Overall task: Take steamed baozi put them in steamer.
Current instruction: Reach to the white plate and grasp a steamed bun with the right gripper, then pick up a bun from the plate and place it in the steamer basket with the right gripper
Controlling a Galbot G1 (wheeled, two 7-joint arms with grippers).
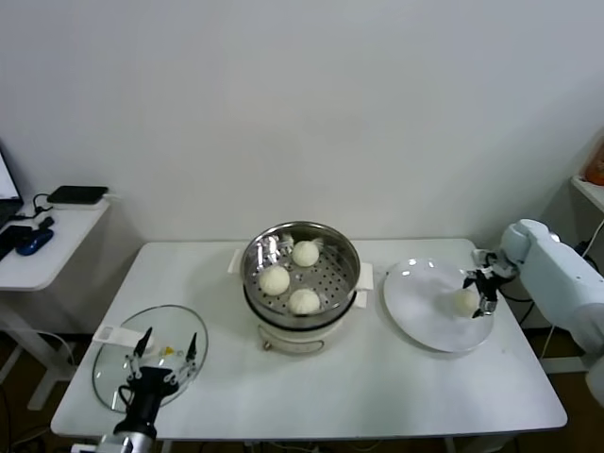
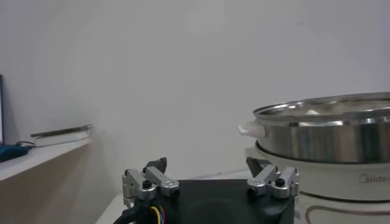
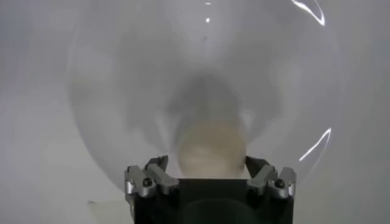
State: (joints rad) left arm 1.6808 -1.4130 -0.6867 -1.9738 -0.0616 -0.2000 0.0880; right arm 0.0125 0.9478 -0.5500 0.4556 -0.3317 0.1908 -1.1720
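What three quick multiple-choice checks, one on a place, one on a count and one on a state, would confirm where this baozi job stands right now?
1. Where is the last baozi outside the steamer?
A. On the white plate
B. On the glass lid
C. On the side desk

2. How many baozi lie in the steamer?
A. One
B. Three
C. Four

3. How does the right end effector stand?
A. Raised high over the steamer
B. Parked off the table
C. Open, its fingers either side of the baozi on the plate

Answers:
1 A: the baozi sits on the white plate, to the right of the steamer.
2 B: three buns show on the perforated floor.
3 C: the right end effector straddles that bun, as the right wrist view confirms.

The left end effector hovers open over the glass lid.
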